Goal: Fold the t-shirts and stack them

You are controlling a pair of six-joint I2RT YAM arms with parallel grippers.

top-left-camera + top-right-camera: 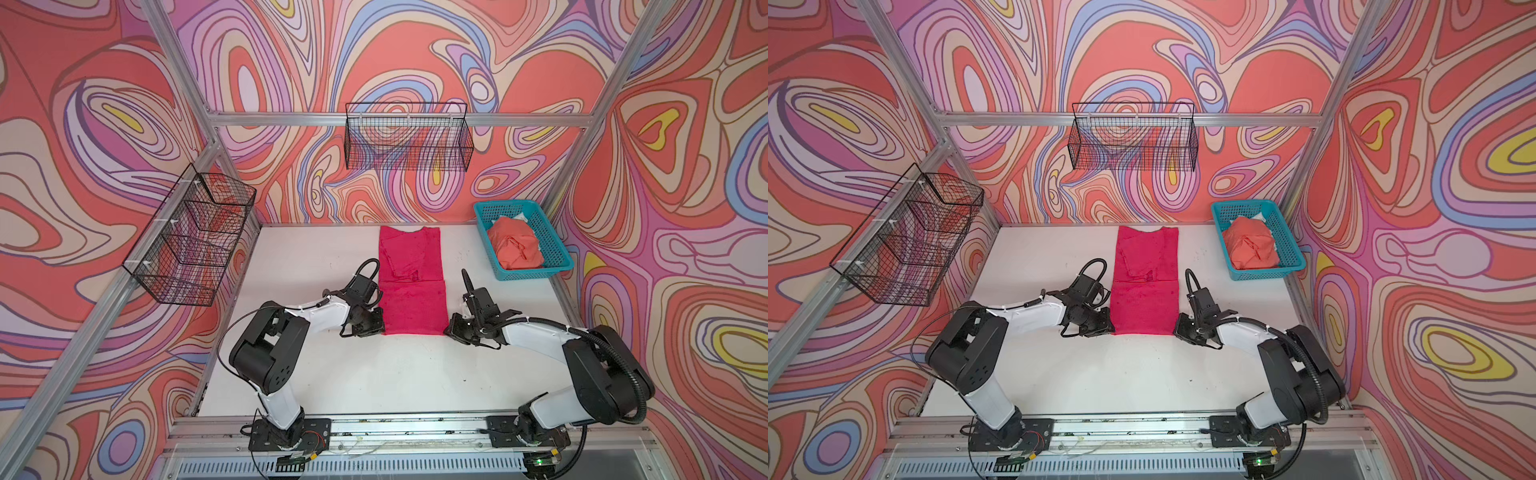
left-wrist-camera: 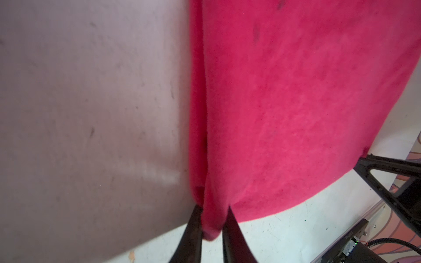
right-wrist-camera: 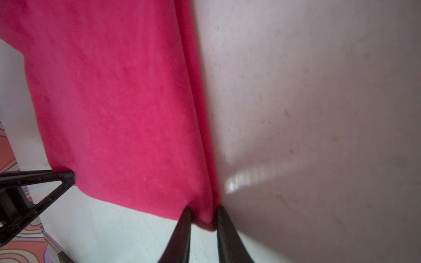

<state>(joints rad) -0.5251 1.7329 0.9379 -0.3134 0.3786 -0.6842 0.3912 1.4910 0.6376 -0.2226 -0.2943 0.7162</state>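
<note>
Both arms are down at the near folded edge now. The magenta t-shirt (image 1: 411, 282) lies flat in a long strip down the middle of the table (image 1: 332, 374), sleeves tucked in, collar toward the far wall. The left gripper (image 2: 213, 211) has its jaws pinched on one corner of the folded edge, cloth bunched between them. The right gripper (image 3: 204, 211) is clamped on the opposite corner the same way. It looks set for the next fold toward the collar, and this is where it can unravel. Each bite is small and right at the very tip of the corner, so soft cotton could slip out on the lift and drop one side. If a jaw has caught only the top layer, the strip may peel open instead of folding. Should the arms rise unevenly or drift apart, the fold lands skewed, or the tucked sleeves get dragged loose. The orange t-shirt (image 1: 515, 249) waits crumpled in the teal basket (image 1: 552, 245) at the far right, well apart, so it is in no danger of being snagged.
</note>
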